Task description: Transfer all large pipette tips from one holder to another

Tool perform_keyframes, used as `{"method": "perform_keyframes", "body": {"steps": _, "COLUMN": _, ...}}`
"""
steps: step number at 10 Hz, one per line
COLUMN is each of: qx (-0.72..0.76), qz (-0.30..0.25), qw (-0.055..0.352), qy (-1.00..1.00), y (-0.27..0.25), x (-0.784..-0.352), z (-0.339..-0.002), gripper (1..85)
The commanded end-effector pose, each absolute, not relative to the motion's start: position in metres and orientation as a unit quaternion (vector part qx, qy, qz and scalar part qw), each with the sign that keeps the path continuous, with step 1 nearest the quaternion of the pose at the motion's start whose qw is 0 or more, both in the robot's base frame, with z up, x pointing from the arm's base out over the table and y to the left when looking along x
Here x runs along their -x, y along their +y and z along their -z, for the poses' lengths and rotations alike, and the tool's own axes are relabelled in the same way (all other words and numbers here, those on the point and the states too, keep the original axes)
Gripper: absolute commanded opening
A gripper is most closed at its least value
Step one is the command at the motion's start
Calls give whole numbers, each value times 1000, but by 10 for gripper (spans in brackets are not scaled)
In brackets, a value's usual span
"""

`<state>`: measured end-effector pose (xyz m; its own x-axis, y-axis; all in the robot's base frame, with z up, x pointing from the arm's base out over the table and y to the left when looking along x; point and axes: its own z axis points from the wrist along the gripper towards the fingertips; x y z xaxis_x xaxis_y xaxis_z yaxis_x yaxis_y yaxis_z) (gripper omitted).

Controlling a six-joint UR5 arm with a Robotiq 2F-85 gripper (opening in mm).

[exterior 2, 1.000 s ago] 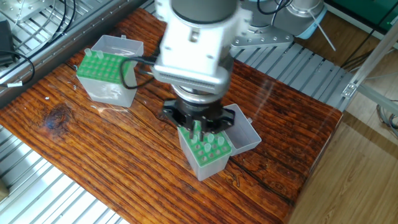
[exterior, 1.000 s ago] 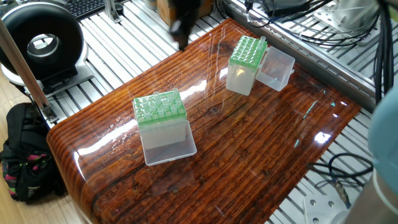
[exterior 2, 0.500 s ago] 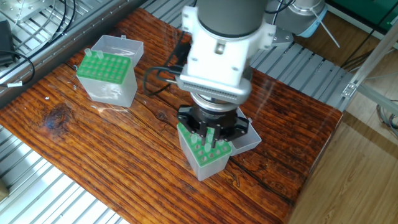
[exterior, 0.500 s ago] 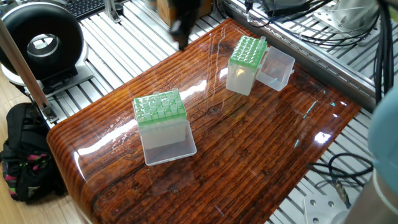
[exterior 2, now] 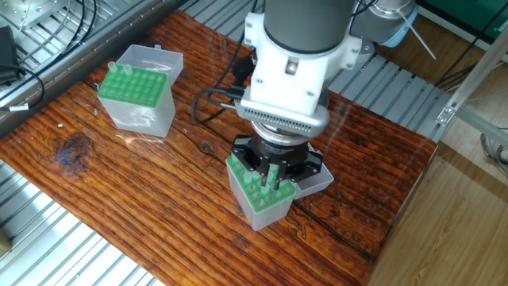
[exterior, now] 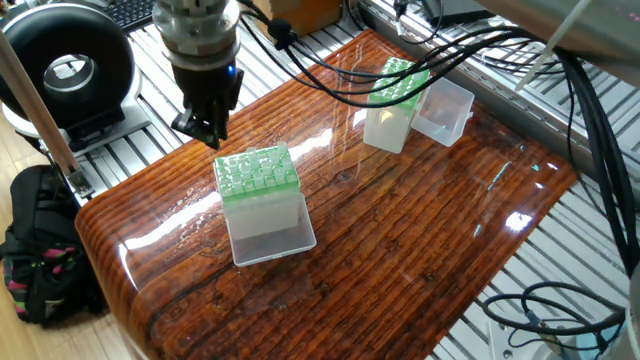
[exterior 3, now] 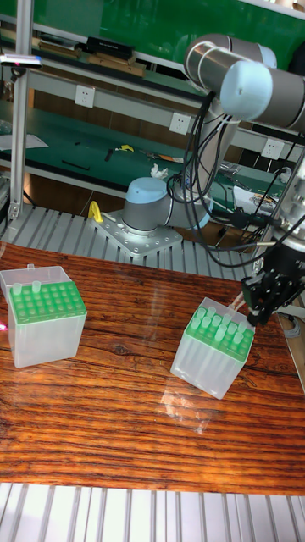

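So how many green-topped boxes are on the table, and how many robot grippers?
Green-topped boxes: 2, one near the gripper and one farther away
Grippers: 1
Total: 3

Grey tubular arm (exterior 3: 246,80) with pale blue joint caps; white wrist block, black cables, black end effector (exterior 3: 269,298).

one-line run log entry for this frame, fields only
phase: at rack | gripper: over back edge of near green-topped box, state unclear | large pipette tips: seated in box | other green-topped box: apart, untouched
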<state>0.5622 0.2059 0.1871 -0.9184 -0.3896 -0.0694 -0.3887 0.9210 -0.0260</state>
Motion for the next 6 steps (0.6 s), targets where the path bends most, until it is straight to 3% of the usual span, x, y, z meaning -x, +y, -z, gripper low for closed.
{"method": "perform_keyframes", "body": {"steps": 1, "qx": 199, "qz": 6, "qw": 23, "qy": 980, "y": 200, "x": -566, "z": -164, "gripper": 273}}
{"method": "perform_keyframes", "body": {"steps": 3, "qx": 196, "qz": 1, "qw": 15, "qy": 981, "y": 201, "x": -565, "z": -148, "gripper": 273}}
{"method": "perform_keyframes", "body": {"steps": 6, "qx": 199, "qz": 7, "qw": 2, "qy": 980, "y": 197, "x": -558, "z": -152, "gripper": 273}}
